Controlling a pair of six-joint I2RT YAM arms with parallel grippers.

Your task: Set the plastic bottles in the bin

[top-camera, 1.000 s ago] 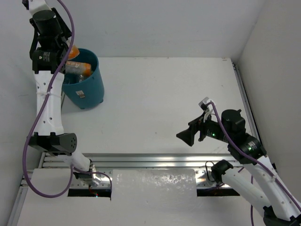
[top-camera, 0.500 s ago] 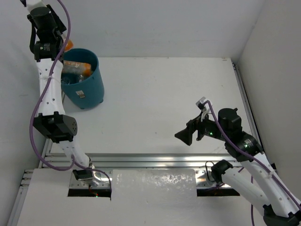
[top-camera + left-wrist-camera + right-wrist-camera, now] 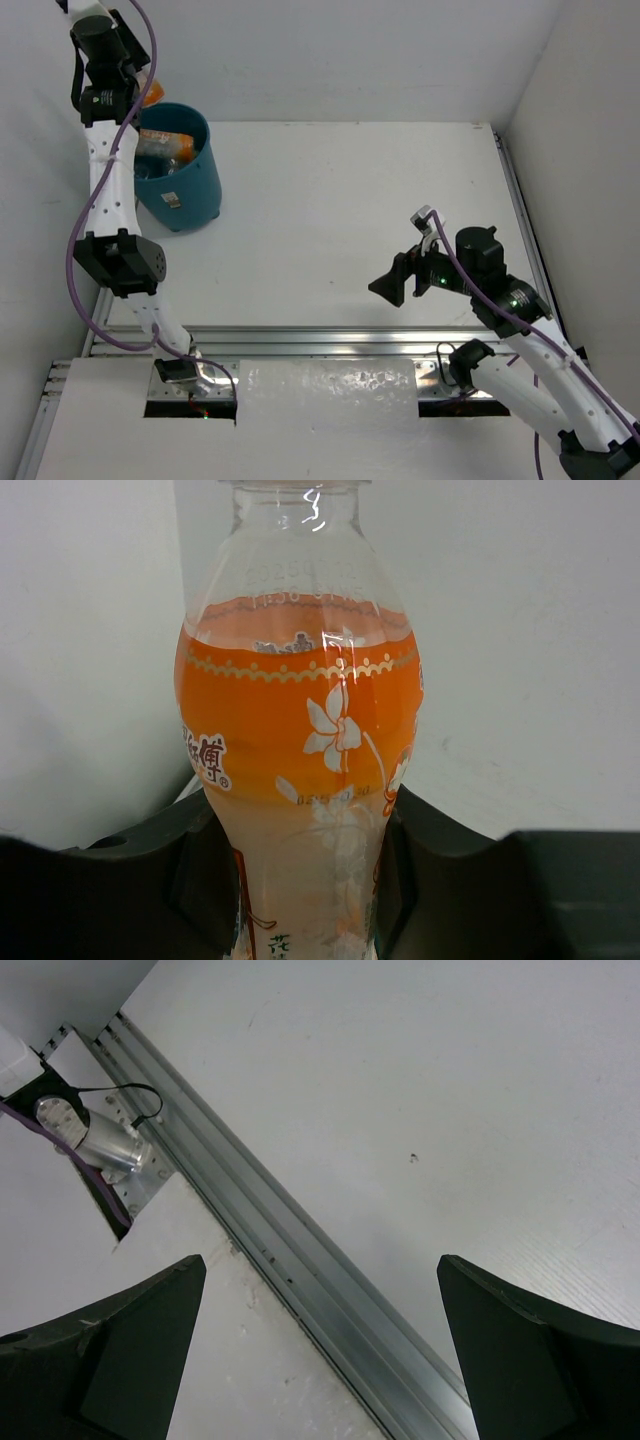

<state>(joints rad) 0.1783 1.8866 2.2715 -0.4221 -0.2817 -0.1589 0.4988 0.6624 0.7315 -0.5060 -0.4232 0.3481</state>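
My left gripper (image 3: 300,880) is shut on an orange bottle (image 3: 300,730) with a flower print, its fingers (image 3: 195,870) clamping the pale lower body. In the top view that gripper (image 3: 135,85) is raised high at the far left, just behind the teal bin (image 3: 190,185), and a sliver of the orange bottle (image 3: 152,92) shows beside it. The bin holds several bottles (image 3: 165,145), one orange among them. My right gripper (image 3: 385,285) is open and empty over the table's near right part; in its wrist view (image 3: 320,1290) the table, a rail and the base of my left arm lie below.
An aluminium rail (image 3: 320,335) runs along the table's near edge, with a white sheet (image 3: 325,395) in front of it. A rail also runs down the right side (image 3: 520,200). White walls close in at the back and both sides.
My left arm has moved the orange bottle a little lower and further back behind the bin. My right gripper has drifted a little to the left and stays open.
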